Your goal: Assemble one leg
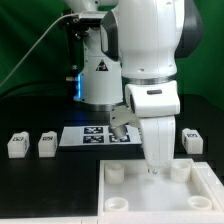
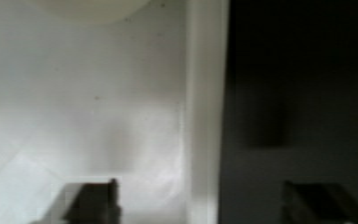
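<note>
End effector (image 1: 155,172) is hovering over the tray (image 1: 150,200), fingers (image 2: 94,200) spread apart, gripping nothing. Legs (image 1: 15,145) are lying on the tabletop (image 1: 40,192) on both sides, apart from the tray.

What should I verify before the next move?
1. Gripper open: ok, fingers apart.
2. Gripper empty: ok, no leg held.
3. Legs lying on their sides, clear of the arm: ok for the far-left leg, next leg and right leg.
4. Fourth leg located: cannot tell, not in view.
5. Tray sockets empty: ok for those visible.
6. Tray edge runs between the fingers; contact: cannot tell.
</note>
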Motion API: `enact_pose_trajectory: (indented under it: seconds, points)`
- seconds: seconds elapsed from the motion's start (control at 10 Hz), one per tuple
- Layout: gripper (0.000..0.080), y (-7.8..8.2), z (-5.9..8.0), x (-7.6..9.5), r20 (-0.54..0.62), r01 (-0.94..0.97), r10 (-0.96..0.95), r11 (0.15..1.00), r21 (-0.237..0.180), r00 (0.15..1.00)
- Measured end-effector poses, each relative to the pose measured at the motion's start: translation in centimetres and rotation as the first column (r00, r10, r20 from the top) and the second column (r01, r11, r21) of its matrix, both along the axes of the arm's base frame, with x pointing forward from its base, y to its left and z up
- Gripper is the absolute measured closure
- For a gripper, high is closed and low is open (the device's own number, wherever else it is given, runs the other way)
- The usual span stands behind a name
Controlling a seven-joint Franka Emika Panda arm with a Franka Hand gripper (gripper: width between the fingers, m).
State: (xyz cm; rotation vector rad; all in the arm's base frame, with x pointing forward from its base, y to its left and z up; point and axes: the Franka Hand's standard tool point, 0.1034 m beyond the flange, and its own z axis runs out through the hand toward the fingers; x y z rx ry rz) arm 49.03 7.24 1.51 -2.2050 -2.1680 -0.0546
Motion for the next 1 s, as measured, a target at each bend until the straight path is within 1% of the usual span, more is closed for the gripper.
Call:
enact_pose_trajectory:
  seconds: [0.1, 0.2, 0.3, 0.9, 1.0]
  points:
    - [0.0245, -0.02, 0.00, 0.00, 0.000, 0.000, 0.000, 1.000, 0.000, 1.000]
    - [0.0170, -0.05, 0.00, 0.01, 0.000, 0.001, -0.001, 1.000, 0.000, 1.000]
    - [0.0156, -0.08, 0.00, 0.01, 0.000, 0.002, -0.002, 1.000, 0.000, 1.000]
    - [0.0151, -0.19, -0.01, 0.02, -0.001, 0.008, -0.008, 1.000, 0.000, 1.000]
    - [0.0151, 0.15, 0.38, -0.13, 0.003, 0.092, -0.092, 0.996, -0.001, 0.996]
